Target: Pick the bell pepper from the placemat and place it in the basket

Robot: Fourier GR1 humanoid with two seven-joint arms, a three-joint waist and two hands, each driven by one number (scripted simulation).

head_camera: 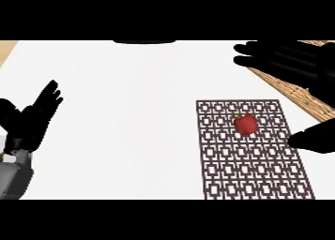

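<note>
While the bell pepper (246, 124) is parked on the placemat (256, 176), the right hand (294, 58) is held spread at its 1 o'clock, left hand (27, 122) spread at 9.

Head view. White counter (128, 93) with a wood-grain strip at the upper left edge and a wicker basket at the right. A dark lattice-patterned placemat (253, 178) lies on the counter's right part. A red bell pepper (246, 124) rests on the placemat's upper half, green stem toward the top. Right hand (308, 65) at the upper right: fingers straight and pointing left, thumb spread below, not touching the pepper. Left hand (27, 119) at the left edge, relaxed, fingers up, well apart from the placemat.
</note>
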